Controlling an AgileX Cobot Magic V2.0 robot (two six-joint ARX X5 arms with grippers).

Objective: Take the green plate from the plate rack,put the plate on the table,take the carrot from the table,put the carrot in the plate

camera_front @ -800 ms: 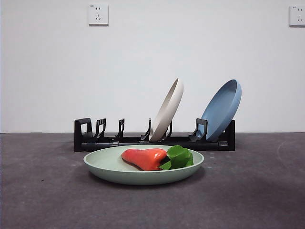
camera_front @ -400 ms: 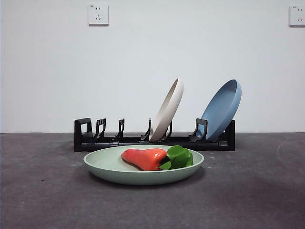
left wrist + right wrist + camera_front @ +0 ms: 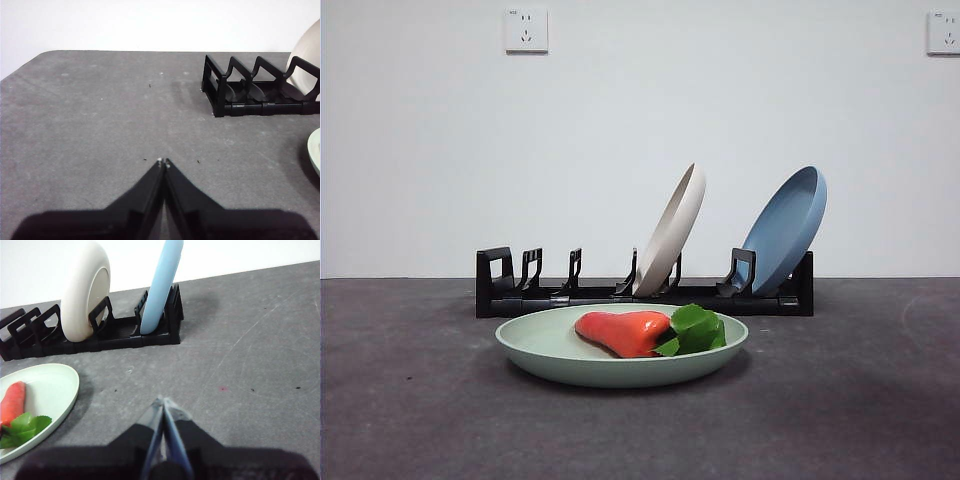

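On my front feed I see the green plate [image 3: 620, 360] lying flat on the bench [image 3: 410, 420], just in front of the plate rack [image 3: 520, 295]. The carrot [image 3: 625, 332] lies inside the plate, orange body toward the middle, its leafy top pointing to the plate's right-hand rim as that feed shows it.

The rack stands behind, across the bench, in front of a white wall. A cream-white plate [image 3: 672, 228] leans in a slot near the rack's middle, and a blue plate [image 3: 788, 228] leans at its right end; the slots at the other end stand unfilled.

Neither arm shows in the front feed. The left gripper [image 3: 163, 162] hangs above bare bench near the unfilled end of the rack, jaws pressed together with nothing between them. The right gripper [image 3: 163, 402] hangs above bare bench on the side by the blue plate, beside the green plate's rim; its jaws also look pressed together, though the tips are blurred, so I would not swear that they touch.
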